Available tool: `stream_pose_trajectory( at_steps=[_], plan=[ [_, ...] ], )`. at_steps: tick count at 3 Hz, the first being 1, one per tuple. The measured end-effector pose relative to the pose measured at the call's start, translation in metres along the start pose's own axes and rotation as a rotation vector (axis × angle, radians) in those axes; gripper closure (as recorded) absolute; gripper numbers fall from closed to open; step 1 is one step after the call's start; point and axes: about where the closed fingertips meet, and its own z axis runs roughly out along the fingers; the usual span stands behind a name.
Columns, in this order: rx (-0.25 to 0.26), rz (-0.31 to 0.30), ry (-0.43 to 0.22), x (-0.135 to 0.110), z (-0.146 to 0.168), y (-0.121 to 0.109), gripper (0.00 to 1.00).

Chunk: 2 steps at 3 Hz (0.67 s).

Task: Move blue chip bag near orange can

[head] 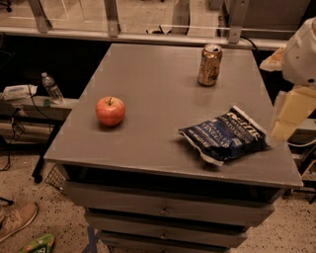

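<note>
The blue chip bag lies flat and crinkly near the front right of the bench, dark blue with white letters. The orange can stands upright near the back, well apart from the bag. The claw hangs just beside the bag's right end

Premises read as a lab or test area: a grey counter with steel drawers on speckled flooring, a glazed partition on metal posts behind, loose cables and a water bottle on a side shelf. The gripper hangs at the counter's right edge.
</note>
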Motion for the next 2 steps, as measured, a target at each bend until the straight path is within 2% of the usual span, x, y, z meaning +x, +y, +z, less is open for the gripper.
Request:
stream_pose_trajectory(
  at_steps=[1, 2],
  plan=[
    [-0.054, -0.110, -0.068, -0.006, 0.039, -0.014, 0.00],
    [-0.127, -0.179, -0.112, -0.007, 0.075, -0.013, 0.00]
  ],
)
